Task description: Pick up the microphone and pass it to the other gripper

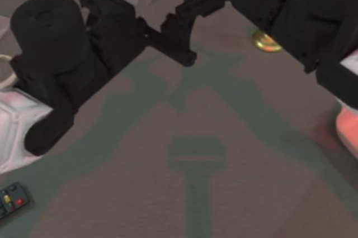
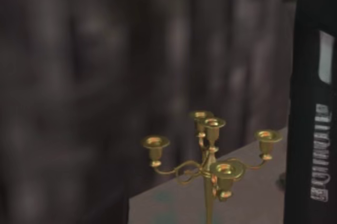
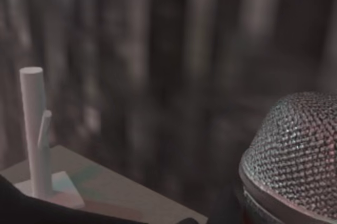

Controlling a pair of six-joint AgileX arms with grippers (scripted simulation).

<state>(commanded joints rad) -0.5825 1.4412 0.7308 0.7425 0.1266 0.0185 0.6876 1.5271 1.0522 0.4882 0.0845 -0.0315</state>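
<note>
Two grippers meet high above the table towards 12 o'clock in the top view. The left gripper reaches in from 9 o'clock and the right gripper from 1 o'clock. The microphone shows as a dark stick between them, clear of the table. Whether either is clenched on it I cannot tell.

For a clean handover, I judge the receiver should close on bare handle, apart from the giver's hold, before the giver lets go.

Only the right wrist view shows the silver mesh head close up, plus a white stand. Only the left wrist view shows a lettered black surface, whose I cannot tell, and a gold candelabra
</note>
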